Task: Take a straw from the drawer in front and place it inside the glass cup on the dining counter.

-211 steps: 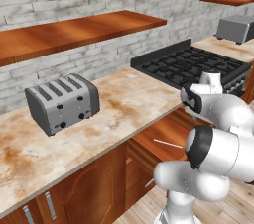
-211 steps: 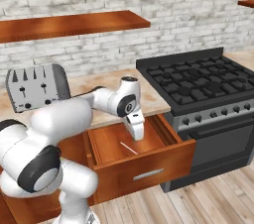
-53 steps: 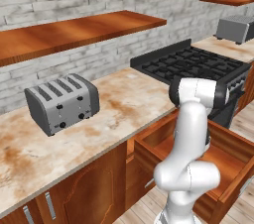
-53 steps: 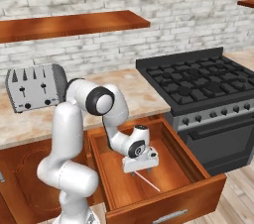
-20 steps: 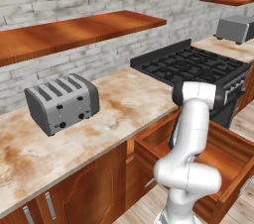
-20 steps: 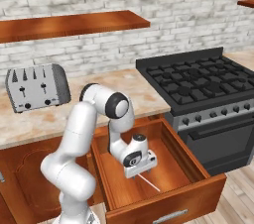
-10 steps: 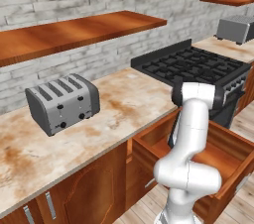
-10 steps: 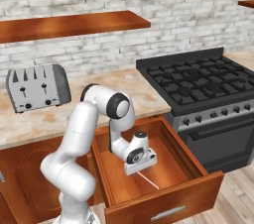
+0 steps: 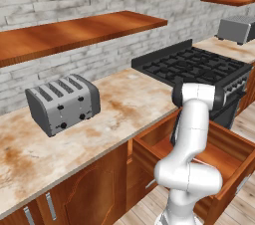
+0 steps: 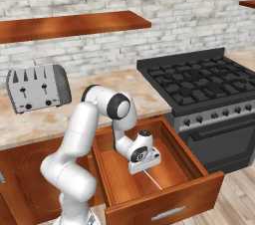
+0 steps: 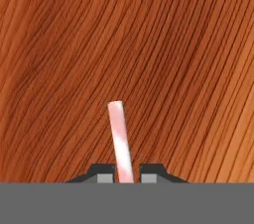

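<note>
We record the white arm's two-finger gripper [image 11: 125,174] lowered inside the pulled-out reddish-brown wooden drawer [image 10: 169,196], its dark tips open on either side of the thin pale pinkish-white straw [image 11: 120,141]. The straw lies on the drawer's floor, its far end showing beyond the hand. Left of the drawer, a grey four-slot toaster [image 10: 36,87] stands on the marble worktop [image 9: 114,119].
</note>
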Robot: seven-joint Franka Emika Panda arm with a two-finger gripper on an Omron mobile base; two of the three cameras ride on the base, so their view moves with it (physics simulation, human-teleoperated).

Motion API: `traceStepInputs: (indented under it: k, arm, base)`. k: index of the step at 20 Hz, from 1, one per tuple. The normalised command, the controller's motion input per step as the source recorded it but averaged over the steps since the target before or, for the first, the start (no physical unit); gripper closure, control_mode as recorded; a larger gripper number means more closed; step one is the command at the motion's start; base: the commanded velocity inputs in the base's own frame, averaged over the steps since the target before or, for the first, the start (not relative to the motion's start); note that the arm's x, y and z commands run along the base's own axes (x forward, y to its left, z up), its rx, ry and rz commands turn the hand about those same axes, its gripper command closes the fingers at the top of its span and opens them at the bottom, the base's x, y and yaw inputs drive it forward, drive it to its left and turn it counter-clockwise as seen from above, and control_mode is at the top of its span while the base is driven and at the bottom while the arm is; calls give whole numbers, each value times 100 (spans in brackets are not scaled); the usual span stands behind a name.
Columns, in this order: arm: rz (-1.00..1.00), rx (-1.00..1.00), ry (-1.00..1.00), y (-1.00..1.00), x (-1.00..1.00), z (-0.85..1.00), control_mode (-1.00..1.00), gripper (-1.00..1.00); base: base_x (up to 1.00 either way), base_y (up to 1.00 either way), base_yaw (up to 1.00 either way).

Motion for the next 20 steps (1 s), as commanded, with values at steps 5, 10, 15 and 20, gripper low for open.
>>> traceStepInputs:
  k: [5, 10, 15, 20]
  arm:
    - [0, 0, 0, -8, -4, 29, -100, 100]
    - [0, 0, -1, 0, -29, 100, -100, 100]
    - [0, 0, -3, 0, -38, 100, -100, 100]
    - [0, 0, -10, 0, -8, 100, -100, 100]
  base:
    - [0, 0, 0]
    - [0, 0, 0]
    - [0, 0, 0]
    - [0, 0, 0]
